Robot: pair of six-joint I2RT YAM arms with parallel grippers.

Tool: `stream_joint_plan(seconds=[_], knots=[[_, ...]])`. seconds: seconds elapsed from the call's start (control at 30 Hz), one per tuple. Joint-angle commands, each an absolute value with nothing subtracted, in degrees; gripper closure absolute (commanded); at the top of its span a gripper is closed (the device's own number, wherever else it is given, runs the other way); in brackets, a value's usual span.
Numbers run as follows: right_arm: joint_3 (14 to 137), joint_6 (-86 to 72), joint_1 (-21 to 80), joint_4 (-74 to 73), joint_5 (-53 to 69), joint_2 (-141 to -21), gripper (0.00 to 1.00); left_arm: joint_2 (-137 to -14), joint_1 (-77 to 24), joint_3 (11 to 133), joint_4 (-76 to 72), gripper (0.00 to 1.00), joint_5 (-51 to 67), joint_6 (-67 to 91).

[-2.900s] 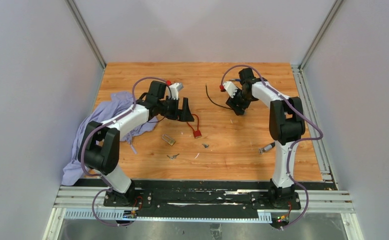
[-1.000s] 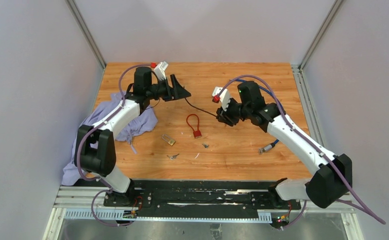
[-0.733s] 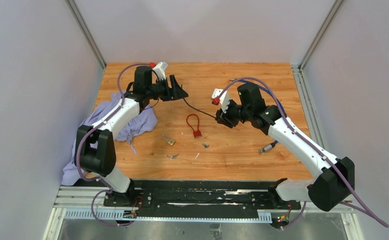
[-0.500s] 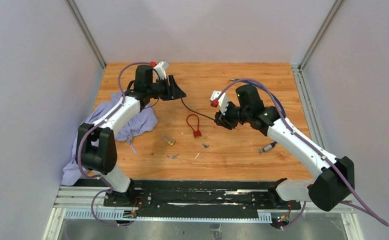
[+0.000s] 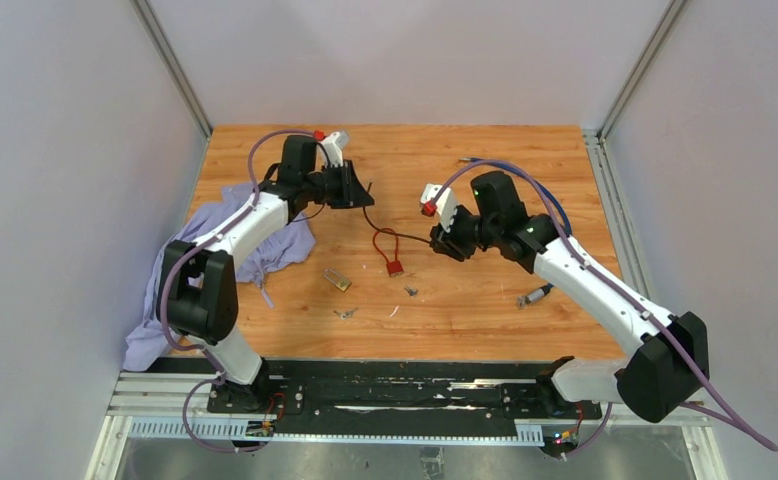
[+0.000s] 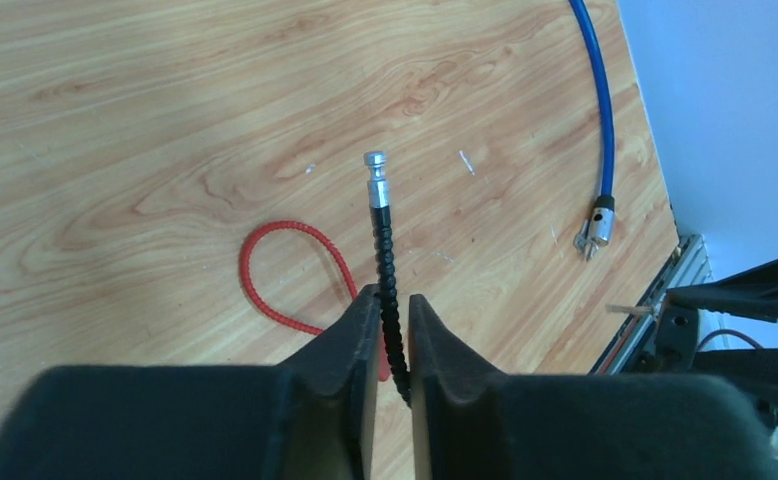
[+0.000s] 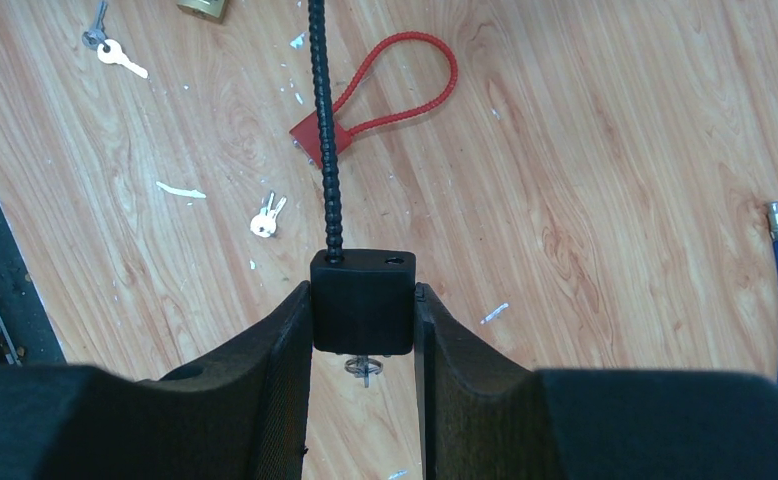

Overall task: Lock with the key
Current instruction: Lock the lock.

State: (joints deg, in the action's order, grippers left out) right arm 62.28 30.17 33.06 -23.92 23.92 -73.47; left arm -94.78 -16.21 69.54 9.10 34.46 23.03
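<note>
My right gripper [image 7: 361, 290] is shut on the black lock body [image 7: 362, 315], held above the table. A key with a small ring [image 7: 363, 367] hangs from the body's underside. The lock's black beaded cable [image 7: 323, 120] runs from the body toward the left arm. My left gripper [image 6: 386, 298] is shut on that cable [image 6: 385, 240] a little behind its silver tip [image 6: 375, 163], which is free in the air. In the top view the left gripper [image 5: 358, 190] and the right gripper [image 5: 443, 243] face each other over the table's middle, with the cable [image 5: 412, 238] sagging between them.
On the wood lie a red cable lock [image 5: 395, 266], a brass padlock [image 5: 337, 279], two loose key sets [image 5: 345, 313] [image 5: 410, 291] and a blue cable's metal end [image 5: 535, 295]. A purple cloth [image 5: 215, 250] is bunched at the left edge.
My left gripper has gone from open to shut on the black cable and shifted slightly higher and farther away. The right gripper has shut on the lock body and lifted it off the table.
</note>
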Motion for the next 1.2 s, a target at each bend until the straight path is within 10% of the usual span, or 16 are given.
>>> stream_joint_plan(seconds=[0.0,1.17], knots=[[61.17,30.52,33.88,-21.71,22.43,-72.79,0.99,-94.51,-17.42,71.29,9.10,0.88,35.76,19.45],[47.75,46.94,25.31,-10.62,39.92,-62.35,0.99,-91.79,-38.78,81.94,43.73,1.00,38.81,-29.95]])
